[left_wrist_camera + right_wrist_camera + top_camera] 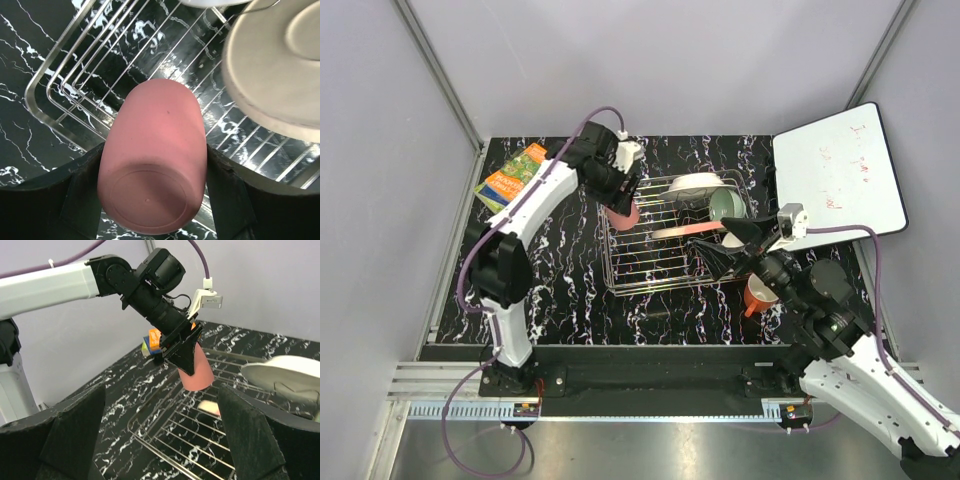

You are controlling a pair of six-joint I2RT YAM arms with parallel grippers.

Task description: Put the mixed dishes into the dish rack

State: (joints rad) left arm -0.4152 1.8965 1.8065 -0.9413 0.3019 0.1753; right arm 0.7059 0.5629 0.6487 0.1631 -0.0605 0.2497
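I count the job as a little over half done. The dish rack holds a pale dish propped on edge along its far side, the pale green bowl beside it at the far right corner, and the pink-cream plate lying tilted across the middle. I can't tell whether a second pale piece hides behind the first. My left gripper is clamped on the pink tumbler, base towards the wrist camera, and it hangs over the rack's far left corner, above the wires rather than resting on them, so that one isn't loaded yet. The orange mug stands on the table just outside the rack's right side, under my right arm, and hasn't been picked up. The right gripper is spread wide with nothing in it, hovering at the rack's right edge. I judge what remains is seating the tumbler, then fetching the mug.
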